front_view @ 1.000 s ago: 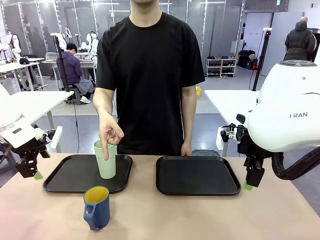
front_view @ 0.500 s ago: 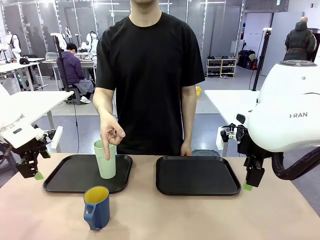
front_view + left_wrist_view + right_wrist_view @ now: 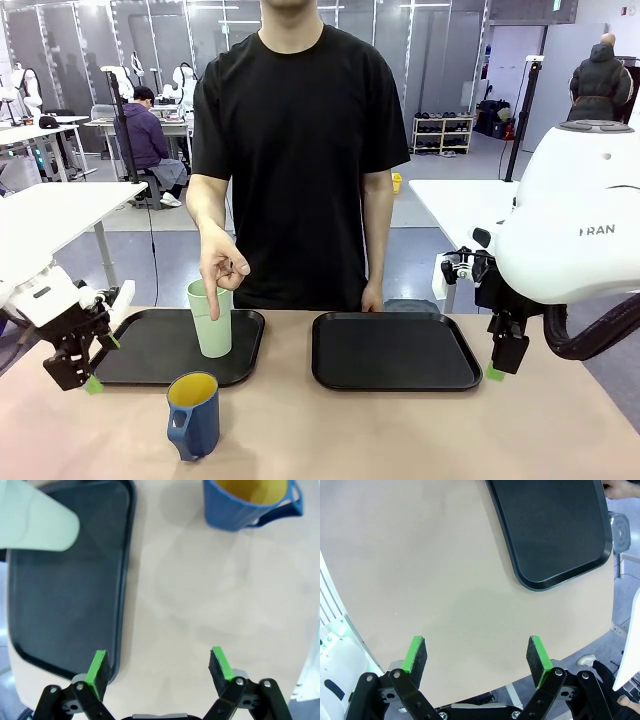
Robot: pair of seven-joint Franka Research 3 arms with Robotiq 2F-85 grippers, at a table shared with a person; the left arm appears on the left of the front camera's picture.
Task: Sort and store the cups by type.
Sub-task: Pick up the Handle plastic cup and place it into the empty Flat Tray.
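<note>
On the left tray (image 3: 140, 350), close to its right rim, the pale green tumbler (image 3: 211, 330) stands upright. A person's hand (image 3: 222, 266) hangs just above it, with the forefinger pointing down across its lip. The dark blue mug (image 3: 195, 412) stands on the table (image 3: 400, 430) just in front of that tray's near edge, apart from it, with its handle turned toward the robot's near left. The left gripper (image 3: 159, 660) hovers low at the tray's near left corner with its jaws spread wide. In the left wrist view one pad sits over the tray's rim and the other over tabletop, and an open stretch of table runs from there to the mug. The right tray (image 3: 390, 352) lies beside the left one, with a strip of table between their rims. The right gripper (image 3: 476, 650), jaws likewise apart, hangs just off that tray's right edge over open table.
</note>
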